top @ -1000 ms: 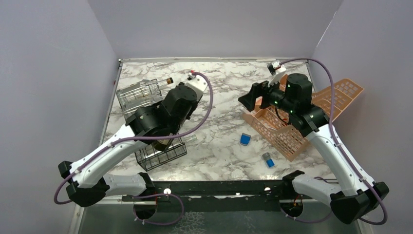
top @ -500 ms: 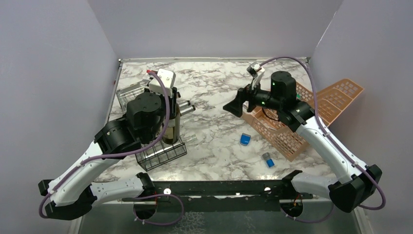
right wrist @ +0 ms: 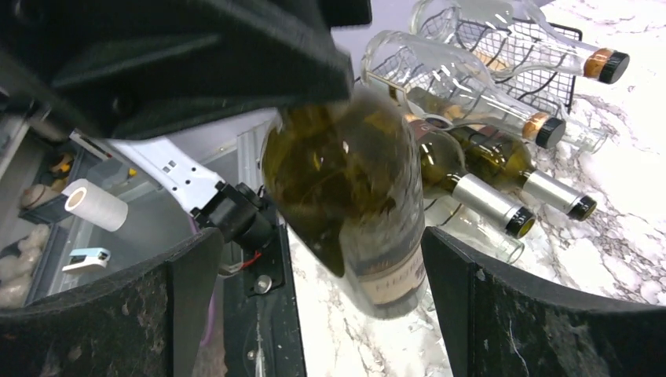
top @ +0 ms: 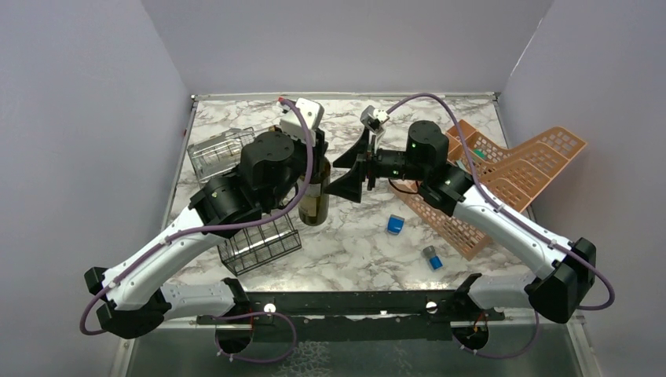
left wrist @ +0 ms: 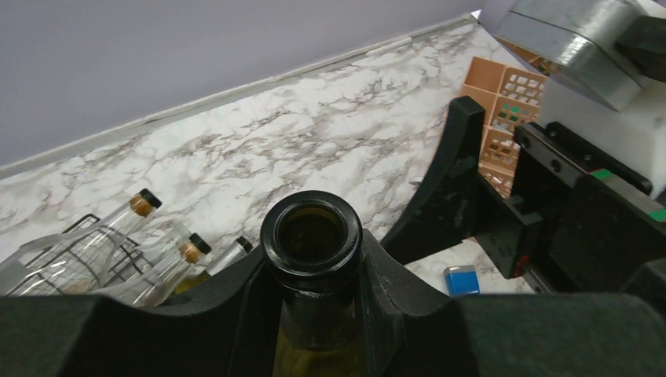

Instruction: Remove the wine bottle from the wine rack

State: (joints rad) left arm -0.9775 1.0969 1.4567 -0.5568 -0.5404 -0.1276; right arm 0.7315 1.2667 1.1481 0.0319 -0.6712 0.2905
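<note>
L fingers (left wrist: 389,294) are clamped on the wine bottle (top: 314,200) at its neck, mouth up. The bottle's out of the black wine rack (top: 259,243), just beside its right end, over the table (top: 353,243). R fingers (right wrist: 503,314) gape wide, just short of the bottle's body, not touching.

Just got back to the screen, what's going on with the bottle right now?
The left hand is shut on the neck of the wine bottle and holds it upright just to the right of the black wine rack, so the bottle is out of the rack. The right hand is wide open, with its fingertips just short of the bottle's body, not gripping it. More bottles lie on their sides nearby.
</note>
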